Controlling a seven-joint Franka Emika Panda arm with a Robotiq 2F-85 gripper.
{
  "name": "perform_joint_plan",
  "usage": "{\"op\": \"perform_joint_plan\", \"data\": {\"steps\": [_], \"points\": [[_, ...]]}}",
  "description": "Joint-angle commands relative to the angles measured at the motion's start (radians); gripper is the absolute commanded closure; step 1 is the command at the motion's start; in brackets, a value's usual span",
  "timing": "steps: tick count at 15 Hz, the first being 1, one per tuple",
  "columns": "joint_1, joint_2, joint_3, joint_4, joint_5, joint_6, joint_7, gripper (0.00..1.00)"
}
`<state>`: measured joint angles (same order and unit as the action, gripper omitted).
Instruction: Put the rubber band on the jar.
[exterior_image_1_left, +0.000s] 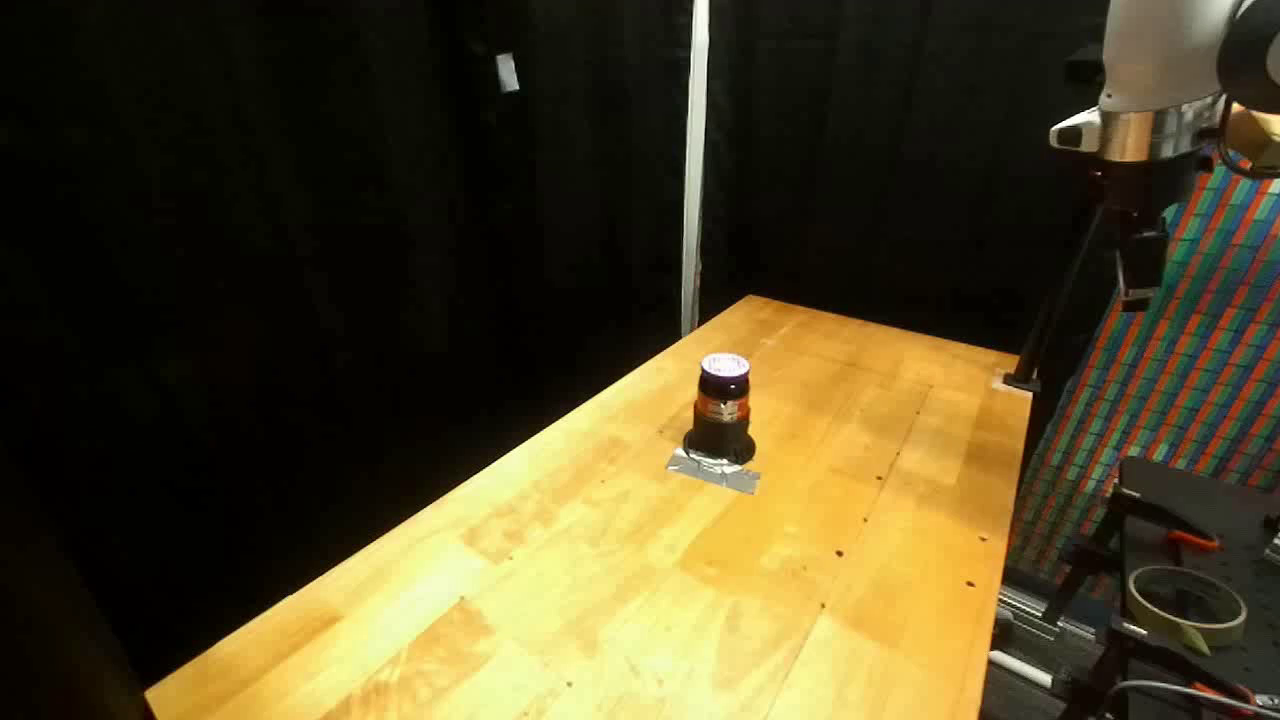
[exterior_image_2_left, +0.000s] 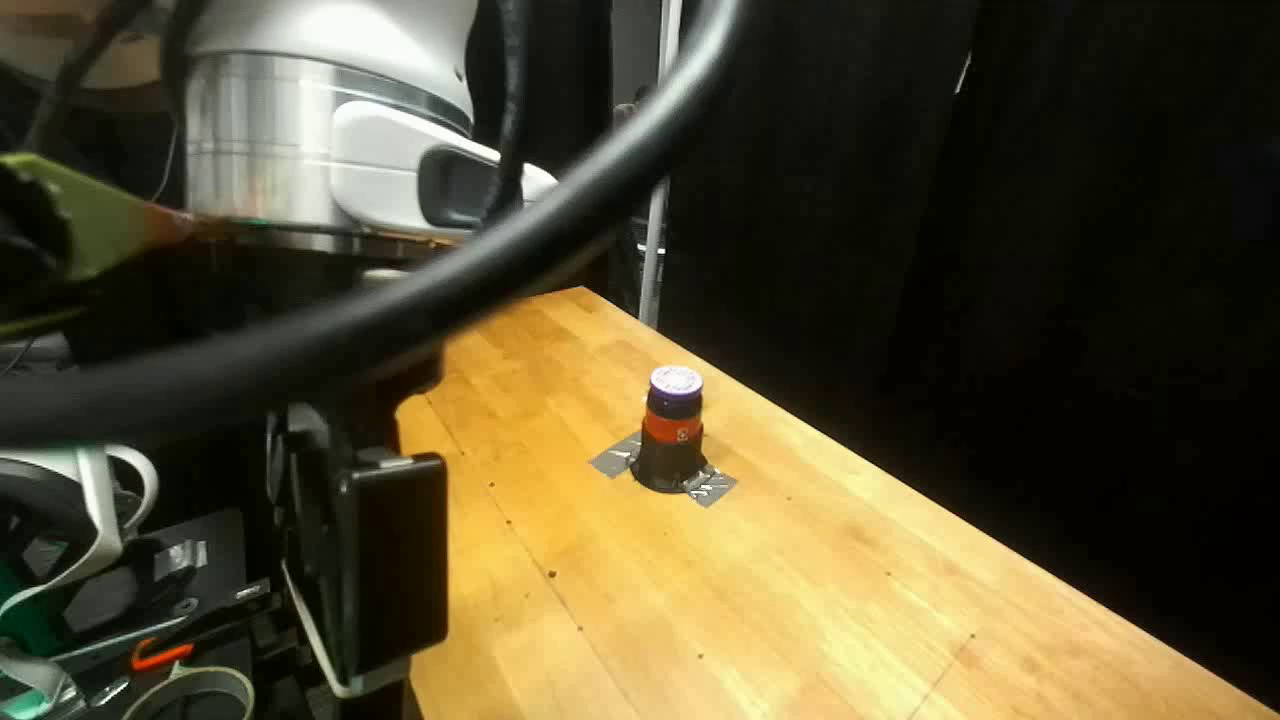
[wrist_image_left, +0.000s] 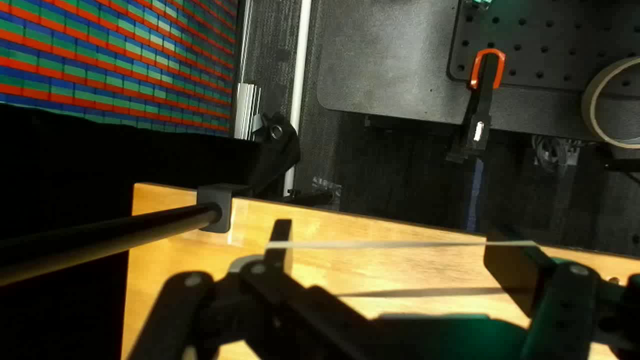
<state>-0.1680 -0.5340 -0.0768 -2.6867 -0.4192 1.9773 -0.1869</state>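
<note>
Holds rubber band (wrist_image_left: 380, 245) stretched across wide-spread gripper (wrist_image_left: 395, 257) jaws, with upright jar (exterior_image_1_left: 723, 405) on table (exterior_image_1_left: 600, 590) well apart from them.

jar (exterior_image_2_left: 673, 430): lid print (exterior_image_2_left: 676, 380) too small to read; cable (exterior_image_2_left: 600, 190) blurred

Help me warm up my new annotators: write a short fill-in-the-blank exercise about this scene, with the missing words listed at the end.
1. In the wrist view, the rubber band is stretched taut because the fingers of the gripper are held wide ____.
2. In both exterior views, the jar is standing ____, not tipped over.
3. The table has a top made of ____.
4. To finish the task, the rubber band must leave the fingers and go onto the ____.

Missing words, in order: apart; upright; wood; jar.
</note>
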Motion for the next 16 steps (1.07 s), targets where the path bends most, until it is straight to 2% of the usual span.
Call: {"op": "perform_joint_plan", "data": {"steps": [1,5,7,9,13,16], "points": [[0.015,-0.001,-0.013,0.003,-0.005,-0.006,0.005,0.0],[0.015,-0.001,-0.013,0.003,-0.005,-0.006,0.005,0.0],[0.034,0.066,-0.026,0.033,0.039,0.065,0.019,0.0],[0.063,0.179,-0.021,0.091,0.097,0.161,0.043,0.0],[0.115,0.409,-0.019,0.241,0.237,0.345,0.008,0.0],[0.137,0.586,-0.005,0.395,0.348,0.4,-0.029,0.0]]}}
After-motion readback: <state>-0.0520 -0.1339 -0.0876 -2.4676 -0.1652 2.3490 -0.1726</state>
